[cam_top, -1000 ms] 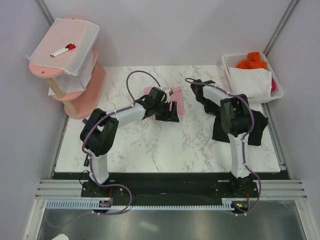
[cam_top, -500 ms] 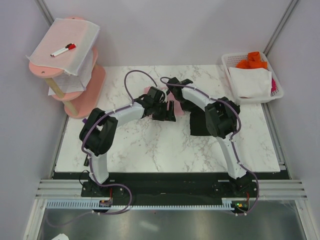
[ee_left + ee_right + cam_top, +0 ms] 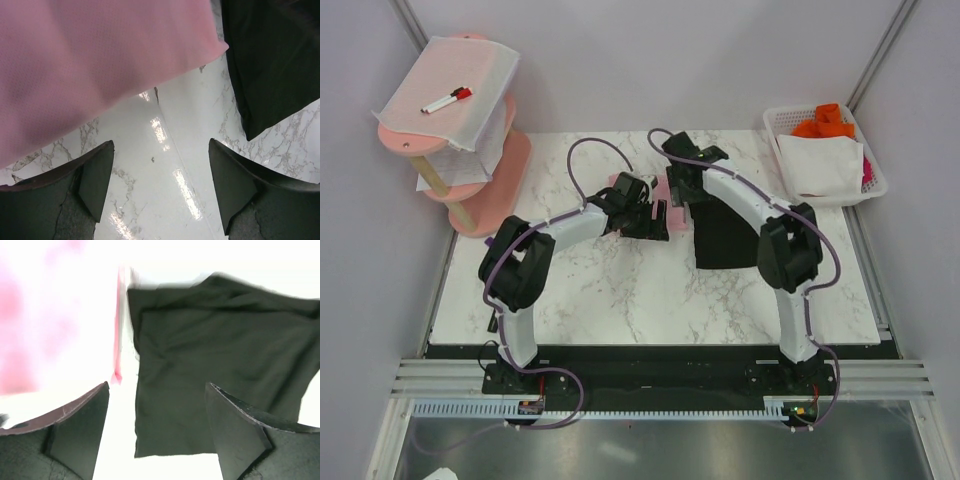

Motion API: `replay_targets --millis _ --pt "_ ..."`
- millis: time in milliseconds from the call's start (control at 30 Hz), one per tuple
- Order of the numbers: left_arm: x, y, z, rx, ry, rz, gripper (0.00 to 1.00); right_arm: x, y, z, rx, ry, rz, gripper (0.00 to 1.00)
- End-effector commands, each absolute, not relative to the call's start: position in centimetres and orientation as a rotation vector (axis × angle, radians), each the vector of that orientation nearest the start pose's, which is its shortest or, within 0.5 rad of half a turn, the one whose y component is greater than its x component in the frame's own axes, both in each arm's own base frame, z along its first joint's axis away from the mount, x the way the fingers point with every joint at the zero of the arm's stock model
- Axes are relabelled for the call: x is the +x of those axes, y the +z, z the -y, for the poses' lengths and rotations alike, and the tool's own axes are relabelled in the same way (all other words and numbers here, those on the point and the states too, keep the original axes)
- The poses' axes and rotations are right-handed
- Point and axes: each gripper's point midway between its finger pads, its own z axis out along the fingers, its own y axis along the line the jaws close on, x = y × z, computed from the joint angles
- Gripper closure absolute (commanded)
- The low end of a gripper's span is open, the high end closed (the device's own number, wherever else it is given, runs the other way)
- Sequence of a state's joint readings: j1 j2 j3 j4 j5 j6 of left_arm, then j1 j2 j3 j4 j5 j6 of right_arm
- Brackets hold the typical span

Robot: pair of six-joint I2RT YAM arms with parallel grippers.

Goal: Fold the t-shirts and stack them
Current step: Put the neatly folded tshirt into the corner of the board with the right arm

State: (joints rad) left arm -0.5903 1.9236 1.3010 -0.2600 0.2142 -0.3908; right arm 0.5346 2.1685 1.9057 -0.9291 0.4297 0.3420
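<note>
Pink shirt plain from left wrist (overhead, seemingly mostly hidden).

Pink t-shirt, black t-shirt

Solid black soft cloth t-shirt — folded into a flat, roughly rectangular panel, lightly creased — lies right of centre on the marble tabletop. Light pink soft cloth t-shirt lies flat just beside its left edge.
</note>
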Motion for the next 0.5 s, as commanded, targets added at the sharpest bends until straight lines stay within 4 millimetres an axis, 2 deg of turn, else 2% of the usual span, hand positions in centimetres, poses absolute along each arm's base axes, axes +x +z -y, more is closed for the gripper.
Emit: replay_targets --millis 0,33,67,100,133,200,233,267,333,400,433,467 --pt "38.2 9.6 31.8 0.406 -0.708 -2.396 0.17 46.1 17.8 -15.5 0.074 -0.062 -2.407 0.17" --pt "38.4 9.6 32.1 0.409 -0.720 -2.394 0.17 46.6 17.9 -13.0 0.143 -0.062 -2.404 0.18" --pt "38.7 10.5 32.7 0.416 -0.747 -2.372 0.17 46.1 16.6 -11.6 0.171 -0.061 -2.432 0.19" --pt "38.9 10.7 33.0 0.421 -0.758 -2.366 0.17 46.2 17.3 -10.7 0.206 -0.021 -2.407 0.19" --pt "39.4 11.3 33.5 0.423 -0.775 -2.350 0.17 46.4 16.9 -8.1 0.273 -0.033 -2.408 0.20" --pt "39.9 11.9 34.2 0.428 -0.799 -2.334 0.17 45.7 15.4 -5.9 0.326 -0.032 -2.435 0.23" --pt "40.1 12.1 34.4 0.426 -0.808 -2.330 0.17 45.6 14.9 -4.0 0.377 -0.042 -2.439 0.23" --pt "40.6 12.6 35.0 0.430 -0.822 -2.316 0.17 44.9 13.8 -3.1 0.402 -0.046 -2.462 0.26" --pt "41.5 13.8 35.8 0.421 -0.845 -2.286 0.17 44.8 12.9 -1.1 0.465 -0.018 -2.461 0.28" --pt "42.2 13.3 36.5 0.413 -0.856 -2.295 0.17 44.4 11.5 -0.1 0.499 0.000 -2.471 0.30" --pt "42.9 14.2 37.0 0.405 -0.872 -2.278 0.17 44.3 11.0 -0.1 0.505 0.039 -2.478 0.31" --pt "43.2 13.2 37.4 0.401 -0.877 -2.297 0.18 44.4 10.4 0.9 0.536 0.050 -2.469 0.32"
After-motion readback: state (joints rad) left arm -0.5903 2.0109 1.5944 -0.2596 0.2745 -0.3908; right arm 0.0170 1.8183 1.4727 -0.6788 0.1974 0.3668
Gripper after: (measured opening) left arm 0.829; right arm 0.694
